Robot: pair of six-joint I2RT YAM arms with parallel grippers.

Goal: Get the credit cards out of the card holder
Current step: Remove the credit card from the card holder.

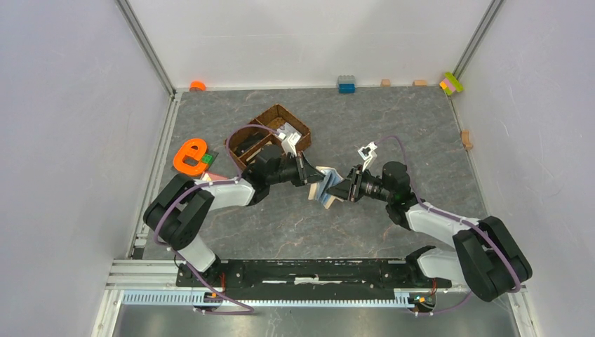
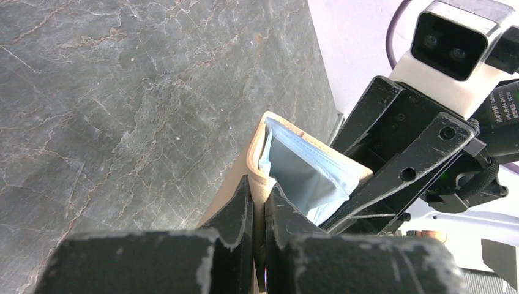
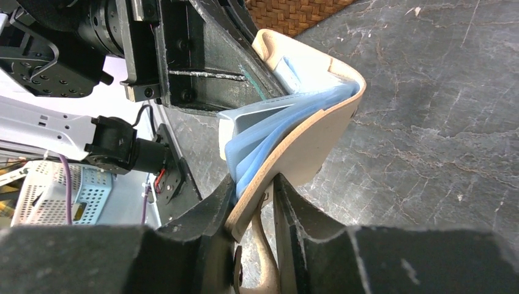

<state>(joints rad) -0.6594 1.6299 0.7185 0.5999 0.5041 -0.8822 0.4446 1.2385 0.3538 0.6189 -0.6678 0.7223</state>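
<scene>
The beige card holder (image 1: pixel 324 188) hangs half open above the middle of the table, held between both arms. My left gripper (image 1: pixel 313 184) is shut on one flap; in the left wrist view its fingertips pinch the folded beige edge (image 2: pixel 260 153) at the gripper's (image 2: pixel 258 184) tip. My right gripper (image 1: pixel 342 189) is part open around the other flap (image 3: pixel 312 141), with the closing tab hanging between the jaws of this gripper (image 3: pixel 254 180). Blue-grey sleeves (image 3: pixel 269 138) fan out inside the holder (image 2: pixel 300 177). The credit cards are hidden.
A brown wicker basket (image 1: pixel 270 123) stands behind the left arm, its weave (image 3: pixel 294 12) just beyond the holder. An orange letter toy (image 1: pixel 189 156) lies at the left edge. A blue block (image 1: pixel 346 84) and small coloured blocks (image 1: pixel 452 83) line the back wall.
</scene>
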